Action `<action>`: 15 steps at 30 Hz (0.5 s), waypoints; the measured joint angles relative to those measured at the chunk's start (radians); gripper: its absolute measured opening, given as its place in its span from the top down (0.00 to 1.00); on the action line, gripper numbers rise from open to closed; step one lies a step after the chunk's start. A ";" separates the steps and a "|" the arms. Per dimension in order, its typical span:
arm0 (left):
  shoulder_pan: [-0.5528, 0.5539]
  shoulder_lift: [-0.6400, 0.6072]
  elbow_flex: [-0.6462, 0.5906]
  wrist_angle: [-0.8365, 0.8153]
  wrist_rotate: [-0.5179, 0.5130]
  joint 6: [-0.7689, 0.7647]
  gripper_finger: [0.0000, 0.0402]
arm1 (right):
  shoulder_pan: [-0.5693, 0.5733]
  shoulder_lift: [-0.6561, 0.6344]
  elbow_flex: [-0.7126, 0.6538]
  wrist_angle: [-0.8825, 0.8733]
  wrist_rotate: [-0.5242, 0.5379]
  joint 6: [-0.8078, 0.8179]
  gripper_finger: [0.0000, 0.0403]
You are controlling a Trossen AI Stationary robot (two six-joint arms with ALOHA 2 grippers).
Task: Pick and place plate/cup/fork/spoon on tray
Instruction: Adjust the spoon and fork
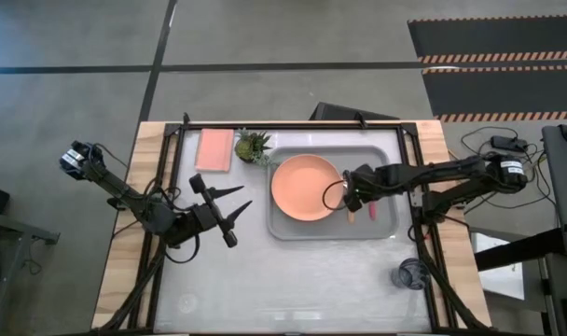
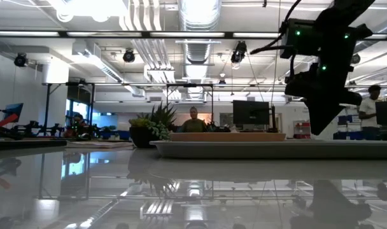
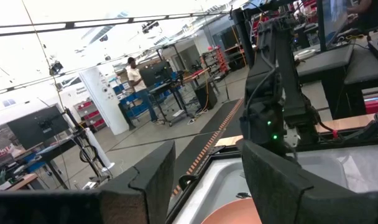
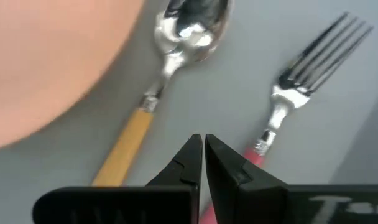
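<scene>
Left arm waits over the worktop (image 1: pixel 293 280), left of the tray (image 1: pixel 381 154); left gripper (image 1: pixel 235 209) part open, nothing between its fingers, pointing toward the tray.

Pink pad (image 1: pixel 214 149) and small potted plant (image 1: pixel 253 146) sit at the far edge, left of the tray.

On the tray: plate (image 1: pixel 304 188) lies flat on its left half. Just right of the plate, spoon (image 4: pixel 170 62) with its orange handle, then fork (image 4: pixel 301 81) with its pink-red handle, side by side and apart, both flat on the tray floor.

Right gripper (image 4: pixel 203 155) hovers low over the gap between the two handles, fingers almost touching, holding nothing.

Cup (image 1: pixel 411 275) stands off the tray, near the worktop's near right corner, well apart from the rest.

Judgement: plate, spoon and fork look placed; cup is the one piece left. Next move calls for the right arm to lift clear of the cutlery, swing toward the near right corner, open over the cup rim, then carry it to bare tray floor.
</scene>
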 joint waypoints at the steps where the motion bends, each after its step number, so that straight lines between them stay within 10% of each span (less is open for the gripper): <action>1: 0.000 0.000 0.000 0.000 0.000 0.000 0.58 | -0.012 0.002 -0.002 -0.008 0.000 -0.001 0.98; 15: 0.000 0.000 0.000 0.000 0.000 0.000 0.58 | -0.034 0.007 -0.049 -0.043 -0.080 -0.010 0.98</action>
